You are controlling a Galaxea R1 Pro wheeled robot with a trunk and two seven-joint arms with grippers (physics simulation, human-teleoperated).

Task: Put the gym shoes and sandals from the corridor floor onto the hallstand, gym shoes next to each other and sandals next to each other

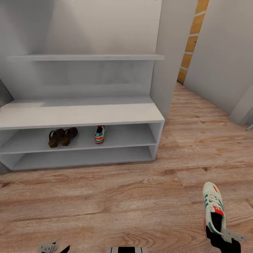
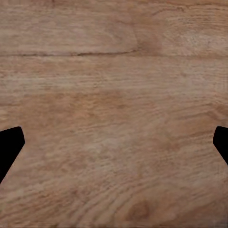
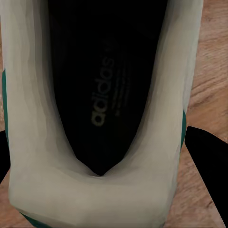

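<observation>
- Right gripper (image 1: 222,234) pinches the 2nd sneaker (image 1: 213,205) by its heel, low at my right, well apart from the rack (image 1: 80,116).
- Risk, imo: heel-only hold, so the long toe could sag or swing and clip the shelf edge going in.
- Other sneaker (image 1: 100,134) and both sandals (image 1: 62,136) sit on the upper open shelf; sandals side by side.
- Must land beside the shelved sneaker, else pair is split.
- Left gripper (image 2: 114,142) spread, empty, over the wood-grain floor (image 1: 140,196).
- Sneaker: pale smooth upper, dark insole w/ logo. Rack: flat matte white boards.
</observation>
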